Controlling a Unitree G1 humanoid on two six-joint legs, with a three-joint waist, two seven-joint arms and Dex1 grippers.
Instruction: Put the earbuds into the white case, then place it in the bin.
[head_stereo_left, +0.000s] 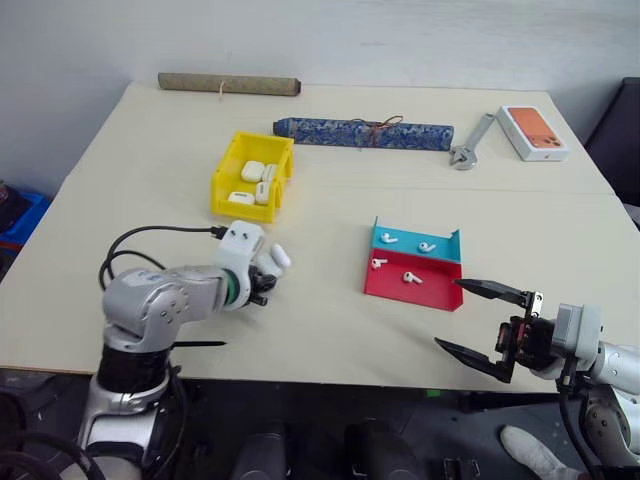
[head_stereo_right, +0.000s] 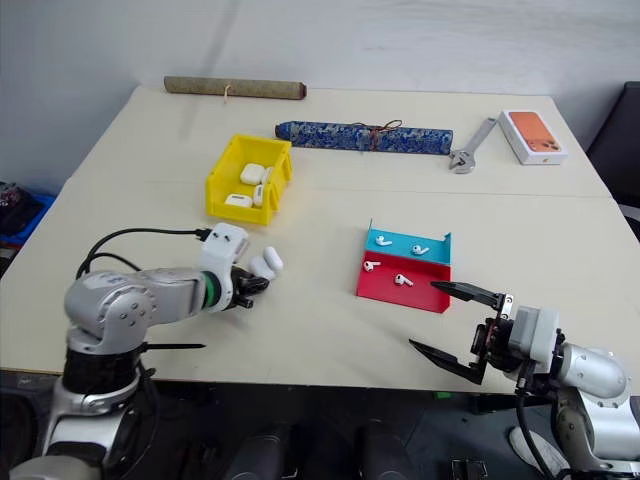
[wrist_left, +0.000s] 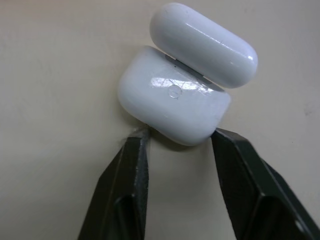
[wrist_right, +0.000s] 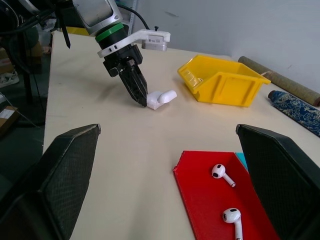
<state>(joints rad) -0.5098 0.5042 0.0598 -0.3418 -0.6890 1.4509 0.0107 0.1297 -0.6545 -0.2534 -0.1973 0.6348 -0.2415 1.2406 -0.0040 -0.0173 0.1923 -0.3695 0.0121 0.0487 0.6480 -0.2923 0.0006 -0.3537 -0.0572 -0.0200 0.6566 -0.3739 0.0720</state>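
On the beige worktop (head_stereo_left: 330, 330), the left claw (wrist_left: 180, 145) is closing on the white case (wrist_left: 172, 102), lid open; hold it steady while the spread right claw (head_stereo_left: 480, 320) fetches earbuds (head_stereo_left: 412, 278).

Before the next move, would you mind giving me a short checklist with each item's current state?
1. Left gripper gripping the white case: not yet, fingers still closing at the case's lower end.
2. Case lid flipped open to take earbuds: ok.
3. Case resting on the table: ok.
4. Earbuds available: ok, four lie in the red-and-blue tray, none in the case yet as far as can be seen.
5. Right gripper free to pick: ok, open and empty, near the tray.
6. Room in the yellow bin: cannot tell, several white cases already lie in it.
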